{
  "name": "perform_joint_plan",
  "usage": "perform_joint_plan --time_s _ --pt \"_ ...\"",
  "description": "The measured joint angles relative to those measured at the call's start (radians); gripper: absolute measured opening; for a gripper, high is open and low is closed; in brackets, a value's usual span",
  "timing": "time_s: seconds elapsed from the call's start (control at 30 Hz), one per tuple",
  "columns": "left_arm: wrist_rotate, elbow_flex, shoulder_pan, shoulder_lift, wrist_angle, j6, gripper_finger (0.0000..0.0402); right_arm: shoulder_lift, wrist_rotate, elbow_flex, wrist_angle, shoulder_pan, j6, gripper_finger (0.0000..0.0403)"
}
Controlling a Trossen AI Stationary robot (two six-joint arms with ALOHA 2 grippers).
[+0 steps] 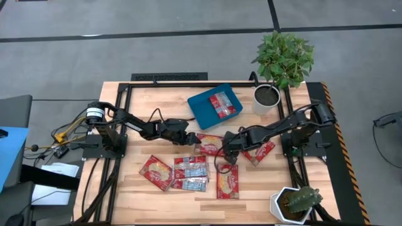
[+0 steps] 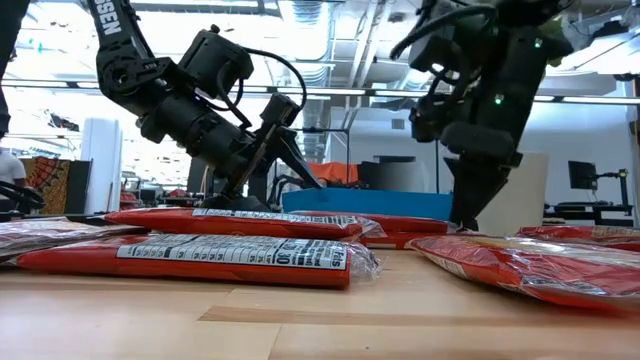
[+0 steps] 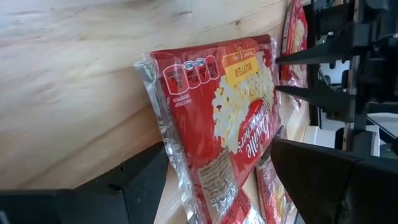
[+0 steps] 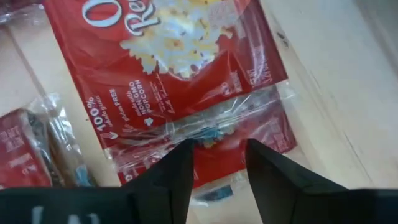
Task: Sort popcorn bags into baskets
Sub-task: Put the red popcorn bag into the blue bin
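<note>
A red popcorn bag with a cream-yellow picture (image 1: 210, 143) lies flat mid-table between both grippers. My left gripper (image 1: 191, 139) is open, and its fingers stand either side of the bag's left end (image 3: 186, 155). My right gripper (image 1: 227, 149) is open and points down over the clear sealed right end (image 4: 217, 121). The teal basket (image 1: 200, 108) sits toward the far edge with one silvery-blue bag (image 1: 225, 104) lying in it. Several more bags lie flat near the front (image 1: 156, 171) (image 1: 190, 174) (image 1: 227, 181), and one lies to the right (image 1: 259, 150). My left gripper (image 3: 221, 146) straddles the bag's left end with wide fingers, coming slantwise from the table's left; I cannot tell whether they touch it. My right gripper (image 4: 221, 152) holds its fingertips (image 4: 183, 165) at the bag's clear seal from above; I cannot tell whether they touch it.
A white pot with a leafy plant (image 1: 267, 97) stands right of the basket. Another white pot (image 1: 292, 204) sits at the near right corner. A black metal frame (image 1: 169, 77) runs around the table's edges. Bare wood (image 1: 151, 116) shows left of the basket.
</note>
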Motion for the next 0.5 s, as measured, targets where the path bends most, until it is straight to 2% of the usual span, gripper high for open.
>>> perform_joint_plan --time_s 0.3,0.4,0.5 --pt "0.006 0.0 0.0 0.001 0.006 0.02 0.0252 0.023 -0.045 0.0 0.1 -0.017 -0.062 0.0149" --pt "0.014 0.0 0.0 0.001 -0.001 0.018 0.0225 0.023 -0.045 0.0 0.115 -0.026 -0.07 0.0142" --pt "0.014 0.0 0.0 0.001 -0.01 0.018 0.0173 0.023 -0.045 0.0 0.119 -0.029 -0.072 0.0136"
